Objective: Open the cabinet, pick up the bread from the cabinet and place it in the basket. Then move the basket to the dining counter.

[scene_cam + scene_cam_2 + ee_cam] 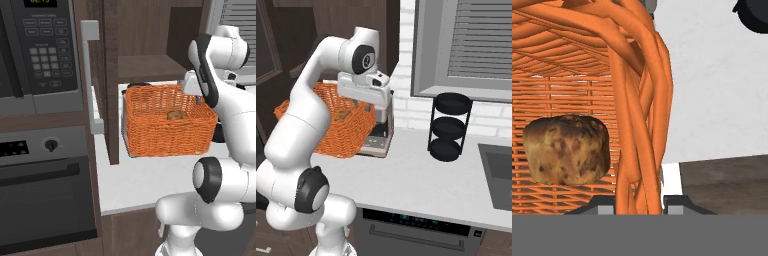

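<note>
The orange woven basket (167,125) (331,127) sits over the white worktop, in front of the cabinet (150,40), whose door (111,75) stands open with its grey bar handle (89,75) toward me. The bread (176,115) (566,149), a round golden-brown bun, lies inside the basket. My gripper (200,100) (368,107) (639,202) comes down on the basket's right rim. In the hand view the woven wall (637,115) runs between the two fingertips, so the gripper is shut on the basket. The dining counter is out of view.
A black microwave (40,50) and an oven (45,185) stand left of the cabinet. A coffee machine (378,137) sits just behind the basket. Further right on the worktop (421,180) are a black three-tier rack (450,125) and a sink (498,170), under a window (466,45).
</note>
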